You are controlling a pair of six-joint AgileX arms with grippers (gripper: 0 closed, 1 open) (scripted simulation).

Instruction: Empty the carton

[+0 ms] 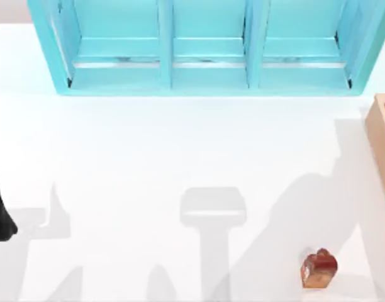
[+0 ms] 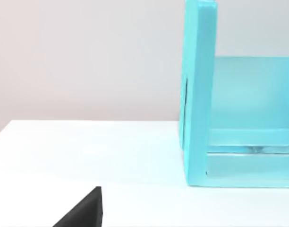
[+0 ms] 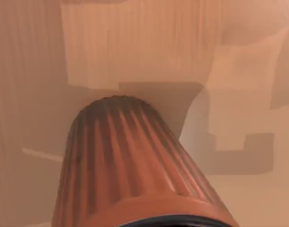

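Note:
The carton [image 1: 382,148] stands at the table's right edge; its light-orange wall and a strip of darker brown inside show in the top view. From close up, the right wrist view looks onto the carton's brown inside [image 3: 135,47], where a ribbed orange-brown cylinder [image 3: 130,165] lies. A small red-brown loaf-like object [image 1: 318,269] sits on the table near the front right, outside the carton. My left arm [image 1: 0,211] rests at the table's left edge, and a black part of it [image 2: 83,213] shows in the left wrist view.
A large turquoise shelf unit [image 1: 208,75] with three compartments stands along the back of the white table [image 1: 180,145]. Its side wall [image 2: 199,94] rises ahead of the left wrist. Arm shadows fall across the front of the table.

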